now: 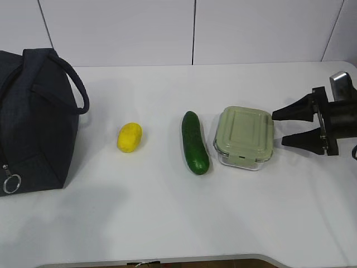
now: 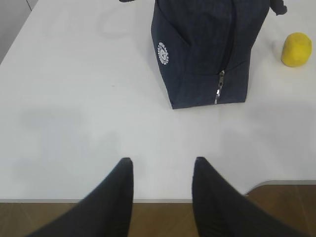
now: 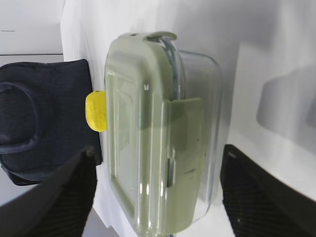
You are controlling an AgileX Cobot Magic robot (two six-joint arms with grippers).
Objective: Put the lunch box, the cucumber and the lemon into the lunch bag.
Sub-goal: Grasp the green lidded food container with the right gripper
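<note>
Both sets of jaws gape empty over the white table; pale panelled wall behind.

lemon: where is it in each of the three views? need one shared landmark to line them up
Exterior: lemon left of centre on the table, between the lunch bag and the cucumber.
Left wrist: lemon at the upper right edge, right of the bag.
Right wrist: lemon mid-left, partly hidden behind the lunch box.
Shared landmark: the navy lunch bag, beside the lemon in all three.
</note>
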